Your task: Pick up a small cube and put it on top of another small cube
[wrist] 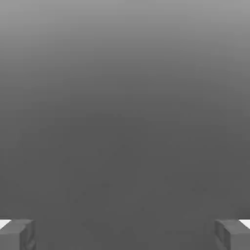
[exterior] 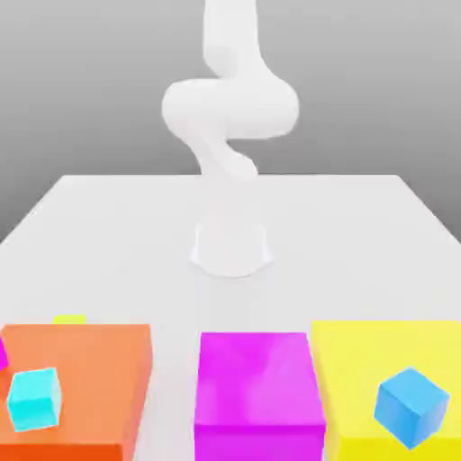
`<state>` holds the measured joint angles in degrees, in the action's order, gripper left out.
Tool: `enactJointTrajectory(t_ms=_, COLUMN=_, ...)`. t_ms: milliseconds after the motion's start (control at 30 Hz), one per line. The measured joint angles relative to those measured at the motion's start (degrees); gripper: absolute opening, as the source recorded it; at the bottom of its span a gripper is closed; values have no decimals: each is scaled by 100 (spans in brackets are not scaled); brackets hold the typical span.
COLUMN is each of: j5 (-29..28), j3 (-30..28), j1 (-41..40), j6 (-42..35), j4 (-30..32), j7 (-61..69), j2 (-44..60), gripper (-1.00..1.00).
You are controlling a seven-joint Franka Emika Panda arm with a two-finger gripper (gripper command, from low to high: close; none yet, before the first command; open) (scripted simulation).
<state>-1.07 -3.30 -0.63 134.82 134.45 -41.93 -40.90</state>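
Observation:
A tiny bright yellow small cube (exterior: pixel 69 319) peeks out just behind the far edge of the big orange block (exterior: pixel 76 383), near the exterior view's left. Most of it is hidden by that block. A small cyan cube (exterior: pixel 35 398) rests on top of the orange block. In the hand view my gripper (wrist: pixel 125 234) is open, its two grey fingertips (wrist: pixel 17 234) standing far apart with nothing between them and only plain grey beyond. The white arm (exterior: pixel 230 112) rises folded above its base at the middle of the table.
A big magenta block (exterior: pixel 259 392) and a big yellow block (exterior: pixel 360 369) stand in the front row to the exterior view's right of the orange one. A blue cube (exterior: pixel 411 406) sits on the yellow block. The white table (exterior: pixel 360 252) stretches behind them.

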Motion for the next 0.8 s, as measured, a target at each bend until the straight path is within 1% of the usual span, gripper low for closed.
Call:
enactJointTrajectory(t_ms=267, j5=-200, j3=-1253, j1=-247, j6=1037, j4=895, j7=1452, j2=1664, gripper=0)
enactJointTrajectory(t_ms=400, j5=-145, j3=-1887, j1=-378, j6=1543, j4=1331, j7=2265, j2=2478, gripper=0)
enactJointTrajectory(t_ms=500, j5=20, j3=-2332, j1=-490, j6=1922, j4=1658, j7=2965, j2=3112, gripper=0)
enactJointTrajectory(t_ms=600, j5=356, j3=-2655, j1=-761, j6=2299, j4=1984, j7=3784, j2=3779, gripper=0)
enactJointTrajectory(t_ms=700, j5=873, j3=-2675, j1=-1092, j6=2668, j4=2263, j7=4686, j2=4463, gripper=0)
enactJointTrajectory(t_ms=800, j5=1766, j3=-2073, j1=-1576, j6=3091, j4=2205, j7=5474, j2=5125, gripper=0)
